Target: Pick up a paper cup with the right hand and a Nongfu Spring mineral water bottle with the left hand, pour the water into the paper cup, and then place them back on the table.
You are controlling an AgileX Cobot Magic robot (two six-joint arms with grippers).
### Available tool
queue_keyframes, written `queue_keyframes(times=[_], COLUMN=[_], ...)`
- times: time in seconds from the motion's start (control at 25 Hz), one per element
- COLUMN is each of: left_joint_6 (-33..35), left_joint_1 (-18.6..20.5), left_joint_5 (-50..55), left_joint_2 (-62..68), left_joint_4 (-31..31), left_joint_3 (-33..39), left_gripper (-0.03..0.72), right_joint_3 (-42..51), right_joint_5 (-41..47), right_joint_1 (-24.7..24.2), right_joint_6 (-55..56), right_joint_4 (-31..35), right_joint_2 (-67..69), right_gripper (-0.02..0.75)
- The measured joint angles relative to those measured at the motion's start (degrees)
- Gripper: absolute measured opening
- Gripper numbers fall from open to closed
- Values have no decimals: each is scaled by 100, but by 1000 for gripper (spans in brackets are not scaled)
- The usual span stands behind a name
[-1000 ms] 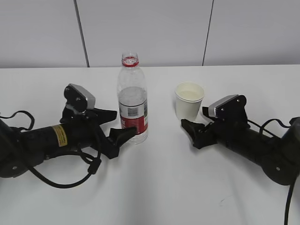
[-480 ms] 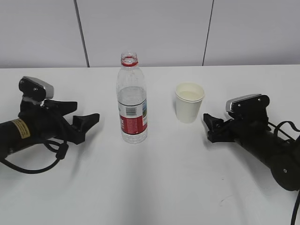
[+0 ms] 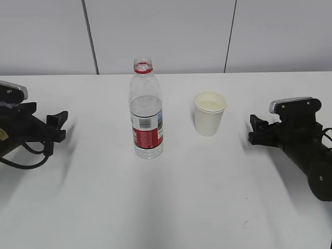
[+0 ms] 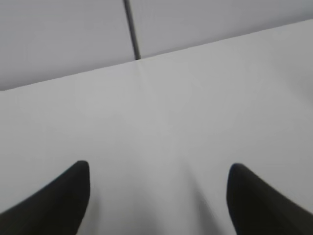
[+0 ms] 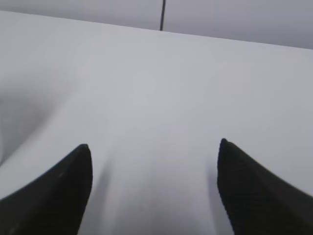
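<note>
1. The fingers of the left hand (image 4: pixel 156 196) are spread wide and hold nothing; only bare desk (image 3: pixel 171 202) shows between them in the left wrist view.
2. The fingers of the right hand (image 5: pixel 154 188) are also spread wide and empty.
3. The bottle (image 3: pixel 146 111) stands upright near the middle of the desk, without cap, with water (image 3: pixel 146 106) in it. The paper cup (image 3: pixel 209 113) stands upright just to its right, apart from it.
4. Risk, as I judge it: the bottle is tall, narrow and open. If an arm swings near it again, a finger could knock it over and spill the water.
5. The cup is light, so a small touch could push or tip it.
6. Compared with one second ago, both hands have pulled back: the left hand (image 3: pixel 54 127) was around the bottle and is now at the far left edge; the right hand (image 3: pixel 258 129) was just beside the cup and is now well apart from it. Bottle and cup have not moved.
</note>
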Motion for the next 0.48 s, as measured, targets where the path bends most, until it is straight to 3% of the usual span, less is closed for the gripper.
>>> queue_keyframes(times=[0.2, 0.48], left_joint_6=[229, 457], left_joint_1=[0, 4], left_joint_5=[226, 2348], left_joint_2=[-18, -548], left_joint_4=[-761, -1421], left_joint_3=[0, -505], left_gripper=[529, 529], right_joint_3=[-115, -368], right_joint_5=[52, 1216], right_joint_1=[-239, -315], right_joint_6=[-8, -22], right_joint_4=[36, 58], right_joint_2=[-174, -658], right_gripper=[593, 593])
